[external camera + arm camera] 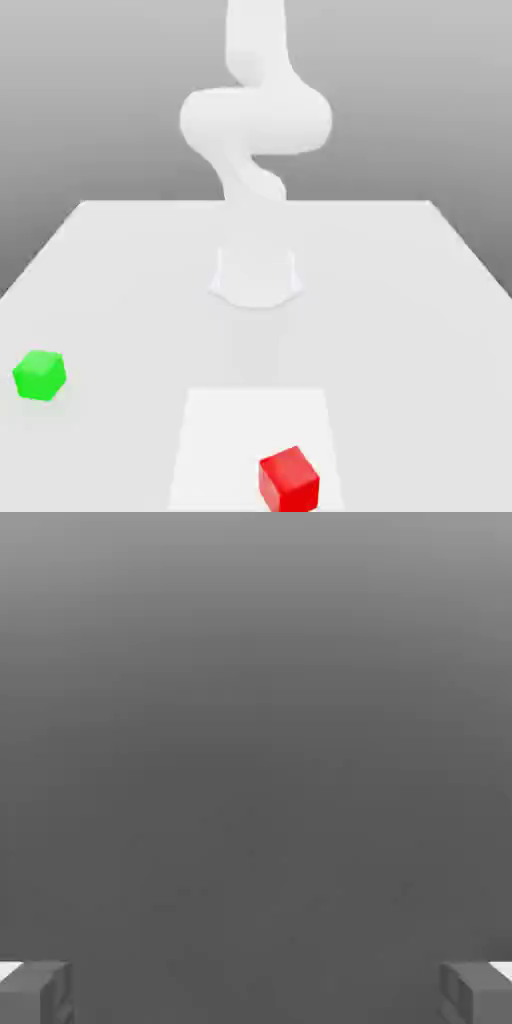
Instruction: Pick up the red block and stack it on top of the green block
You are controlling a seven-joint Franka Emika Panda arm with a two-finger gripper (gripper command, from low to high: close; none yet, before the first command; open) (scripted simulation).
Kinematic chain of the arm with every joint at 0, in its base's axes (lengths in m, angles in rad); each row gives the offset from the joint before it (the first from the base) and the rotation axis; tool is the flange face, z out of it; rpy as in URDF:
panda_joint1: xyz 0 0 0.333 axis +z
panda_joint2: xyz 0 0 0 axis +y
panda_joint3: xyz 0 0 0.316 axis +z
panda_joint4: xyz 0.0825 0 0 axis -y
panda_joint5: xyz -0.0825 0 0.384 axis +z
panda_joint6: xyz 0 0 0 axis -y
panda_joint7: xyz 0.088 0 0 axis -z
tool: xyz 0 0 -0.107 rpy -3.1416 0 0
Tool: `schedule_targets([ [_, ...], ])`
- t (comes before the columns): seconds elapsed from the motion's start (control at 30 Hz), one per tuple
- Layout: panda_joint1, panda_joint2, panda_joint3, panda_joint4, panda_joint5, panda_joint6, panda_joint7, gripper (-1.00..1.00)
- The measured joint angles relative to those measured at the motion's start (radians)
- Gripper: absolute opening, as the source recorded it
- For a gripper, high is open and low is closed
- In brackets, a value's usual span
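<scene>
Here red block (289, 479) isn't btwn the wide-apart fingers (40, 992).

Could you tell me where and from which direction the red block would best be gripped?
Probably from straight above, closing on two opposite flat sides of the red block. It is a small cube lying flat on the table, standing free, well apart from the green block.
</scene>
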Motion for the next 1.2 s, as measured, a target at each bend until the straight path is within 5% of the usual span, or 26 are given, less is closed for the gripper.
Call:
schedule_targets([
  [1.0,0.103,1.09,-0.028,-0.106,0.039,0.467,-0.396,0.0],
  [1.03,0.101,1.109,-0.026,-0.103,0.041,0.483,-0.398,-1.0],
  [1.2,0.101,1.109,-0.025,-0.103,0.04,0.482,-0.397,-1.0],
])
